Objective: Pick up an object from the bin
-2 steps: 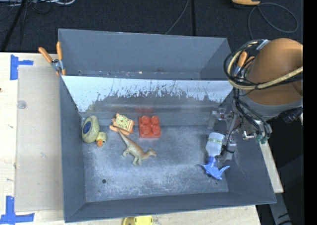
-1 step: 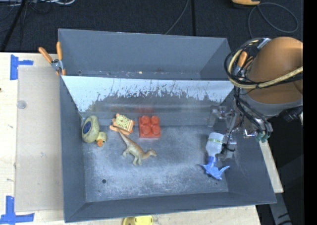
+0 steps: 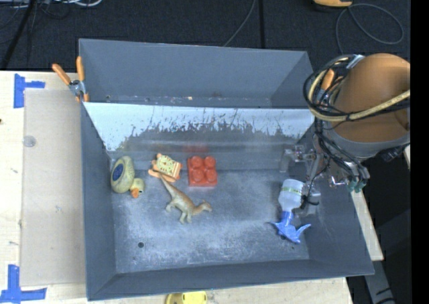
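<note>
The gripper [image 3: 310,194] hangs low at the right end of the grey metal bin [image 3: 201,259]; I cannot tell whether it is open or closed. The nearest thing, a pale translucent rounded plastic piece [image 3: 291,193], lies just beside it towards the view's left. A small blue plastic winged toy [image 3: 292,230] lies just nearward (other toys lie well apart).

Red block [image 3: 202,170], tan dinosaur [image 3: 182,203], yellow toy [image 3: 166,166] and olive duck [image 3: 123,175] lie leftward.

One bin [image 3: 201,82] holds one red block [image 3: 202,170], one tan dinosaur [image 3: 184,204], one duck [image 3: 124,177], one yellow waffle toy [image 3: 166,166], one blue toy [image 3: 291,230] and one pale bottle [image 3: 291,193]
</note>
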